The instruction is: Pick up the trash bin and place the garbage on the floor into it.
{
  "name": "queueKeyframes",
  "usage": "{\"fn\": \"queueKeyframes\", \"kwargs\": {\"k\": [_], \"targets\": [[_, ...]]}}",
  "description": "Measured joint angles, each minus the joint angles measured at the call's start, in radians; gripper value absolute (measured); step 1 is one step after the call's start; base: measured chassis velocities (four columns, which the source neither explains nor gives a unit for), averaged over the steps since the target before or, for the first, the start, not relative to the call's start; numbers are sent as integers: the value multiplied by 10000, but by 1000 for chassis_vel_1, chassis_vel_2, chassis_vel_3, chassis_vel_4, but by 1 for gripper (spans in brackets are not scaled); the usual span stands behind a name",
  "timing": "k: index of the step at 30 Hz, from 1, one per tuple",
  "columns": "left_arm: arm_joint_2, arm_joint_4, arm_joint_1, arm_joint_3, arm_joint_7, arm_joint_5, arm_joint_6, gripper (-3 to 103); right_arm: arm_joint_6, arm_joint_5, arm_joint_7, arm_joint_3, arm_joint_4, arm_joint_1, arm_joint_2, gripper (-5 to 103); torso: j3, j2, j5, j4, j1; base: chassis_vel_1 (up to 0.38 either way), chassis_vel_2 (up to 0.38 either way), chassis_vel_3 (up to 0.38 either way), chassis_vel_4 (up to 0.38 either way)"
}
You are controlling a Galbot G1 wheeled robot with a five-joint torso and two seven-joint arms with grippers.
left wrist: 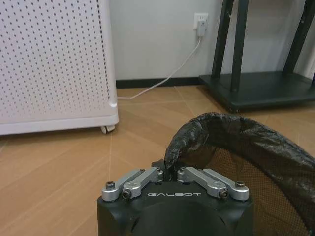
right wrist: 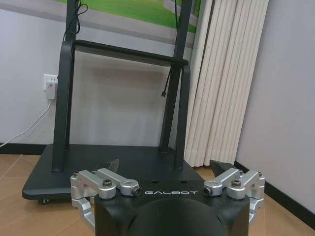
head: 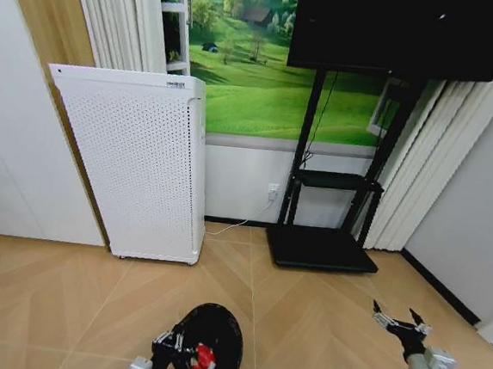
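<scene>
- Plainly, the bin (head: 208, 343) sits at the lower centre of the head view, off to the lower left of the frame's midline; its black liner rim shows at the lower right of the left wrist view, curling up over the gripper.
- The left gripper (left wrist: 170, 173) is closed on the bin's rim; the liner fold is pinched between its fingers, which meet at the middle of the wrist view's lower half; in the head view it grips the bin's left edge at the bottom of the frame.
- A red-and-white piece of garbage (head: 203, 359) lies inside the bin, low in the head view; I judge that at least one piece is in; whether others lie beneath it I cannot tell.
- The right gripper (head: 401, 322) hangs at the lower right of the head view, above bare floor; its fingers stand wide apart and hold nothing.
- The floor in view, from the white appliance (head: 132, 161) at the left to the black stand (head: 323, 243) at centre right, carries no litter that I can make out.
- So the picking-up looks done and the collecting part-way at least; any pieces left would lie outside these frames; that is a judgement only.
</scene>
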Motion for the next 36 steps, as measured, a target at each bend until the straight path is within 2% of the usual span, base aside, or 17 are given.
{"fn": "queueKeyframes", "kwargs": {"k": [8,28,36], "targets": [[45,-147,738,-490,-65,120,-120,7,0,0,-1,0,0,0,0,100,0,0,1,1,-1,0,0,0,0],[320,-549,1502,-1569,-146,-99,-214,7,0,0,0,0,0,0,0,100,1,0,1,0,0,0,0,0,0],[333,-342,1512,-1827,-137,-80,-307,7,0,0,0,0,0,0,0,100,1,0,1,0,0,0,0,0,0]]}}
